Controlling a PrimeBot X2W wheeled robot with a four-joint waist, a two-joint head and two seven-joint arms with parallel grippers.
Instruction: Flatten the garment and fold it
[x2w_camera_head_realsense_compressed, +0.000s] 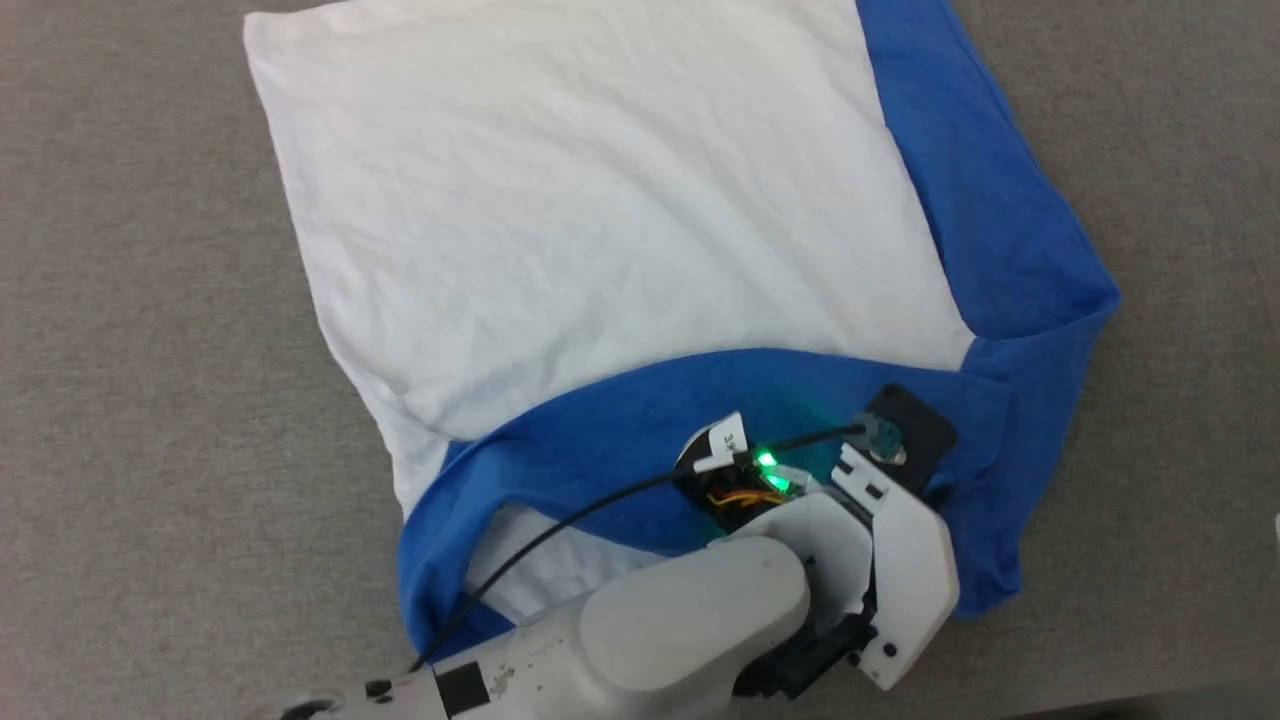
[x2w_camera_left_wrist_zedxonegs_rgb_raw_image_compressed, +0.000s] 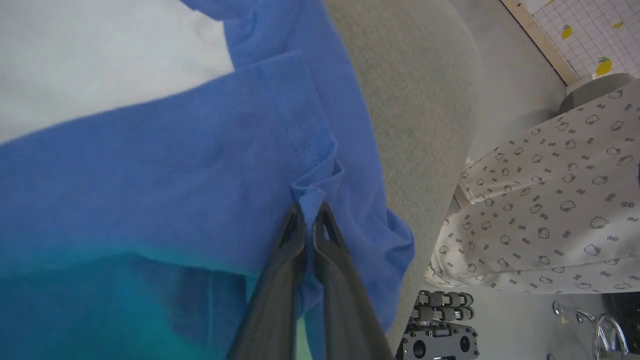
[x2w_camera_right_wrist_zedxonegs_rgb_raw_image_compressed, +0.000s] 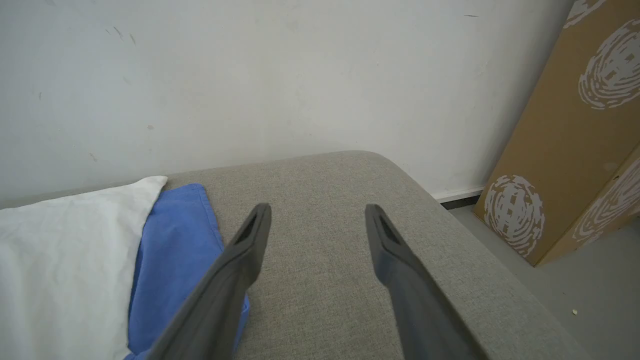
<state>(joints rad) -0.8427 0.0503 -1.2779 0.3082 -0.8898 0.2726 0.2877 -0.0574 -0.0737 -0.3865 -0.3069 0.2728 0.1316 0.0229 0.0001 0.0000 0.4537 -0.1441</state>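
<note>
The garment (x2w_camera_head_realsense_compressed: 600, 200) lies spread on the grey surface, its white body up the view and a blue band folded across its near edge. My left arm's wrist (x2w_camera_head_realsense_compressed: 880, 540) reaches in from the lower left and hangs over the blue cloth at the lower right. In the left wrist view my left gripper (x2w_camera_left_wrist_zedxonegs_rgb_raw_image_compressed: 310, 207) is shut on a small pinch of the garment's (x2w_camera_left_wrist_zedxonegs_rgb_raw_image_compressed: 150, 160) blue hem. My right gripper (x2w_camera_right_wrist_zedxonegs_rgb_raw_image_compressed: 317, 212) stands open above bare grey surface, nothing between its fingers. The garment's (x2w_camera_right_wrist_zedxonegs_rgb_raw_image_compressed: 75, 250) white and blue corner lies just left of it.
The grey padded surface (x2w_camera_head_realsense_compressed: 120, 400) extends around the garment; its rounded edge (x2w_camera_right_wrist_zedxonegs_rgb_raw_image_compressed: 450, 200) drops off by a white wall. A cardboard box (x2w_camera_right_wrist_zedxonegs_rgb_raw_image_compressed: 565, 150) stands on the floor beyond. A patterned cloth (x2w_camera_left_wrist_zedxonegs_rgb_raw_image_compressed: 550, 210) and a black device (x2w_camera_left_wrist_zedxonegs_rgb_raw_image_compressed: 440, 340) sit beside the surface.
</note>
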